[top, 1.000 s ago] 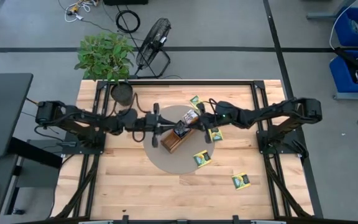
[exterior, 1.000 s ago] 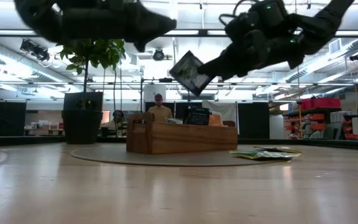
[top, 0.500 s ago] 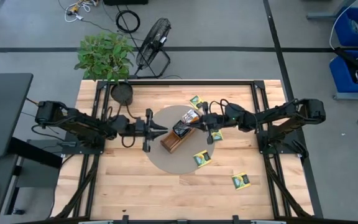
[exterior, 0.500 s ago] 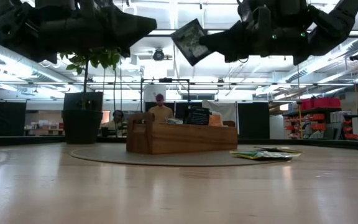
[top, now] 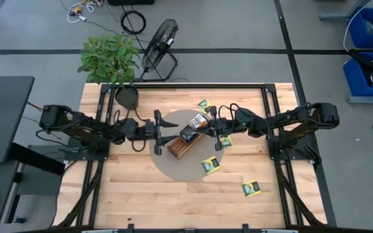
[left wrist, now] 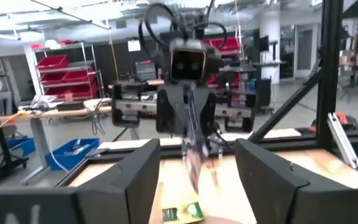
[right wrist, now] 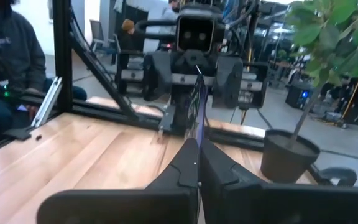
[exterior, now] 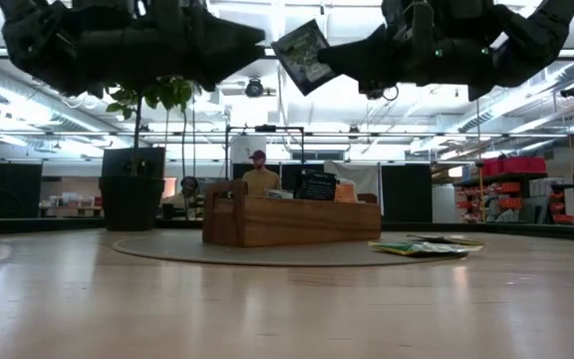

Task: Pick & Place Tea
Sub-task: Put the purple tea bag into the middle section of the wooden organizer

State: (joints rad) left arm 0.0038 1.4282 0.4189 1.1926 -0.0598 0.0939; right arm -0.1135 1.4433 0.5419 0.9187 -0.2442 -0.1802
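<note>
The right gripper [exterior: 332, 62] hangs above the wooden tray [exterior: 285, 219], its fingers pressed together on the edge of a dark tea packet [exterior: 302, 54], which is lifted clear of everything and tilted in the air. Facing it from the other side, the left gripper [top: 168, 127] stands with its fingers spread, holding nothing, level with the packet and just beside it; the left wrist view shows the packet edge-on between its two dark fingers [left wrist: 132, 180]. Below, the tray sits on a round grey mat [top: 173, 169] with several packets already standing in it. More tea lies loose on the wooden table [top: 109, 194]: a yellow-green packet [top: 210, 166] at the mat's rim, another [top: 251, 188] well apart toward the near edge, and one [top: 204, 104] beyond the tray. The packet looks light, thin and somewhat floppy, with a slick wrapper, so a pinch at one edge lets it swing; a hold nearer the middle of a side would likely steady it for slotting upright into a compartment.
</note>
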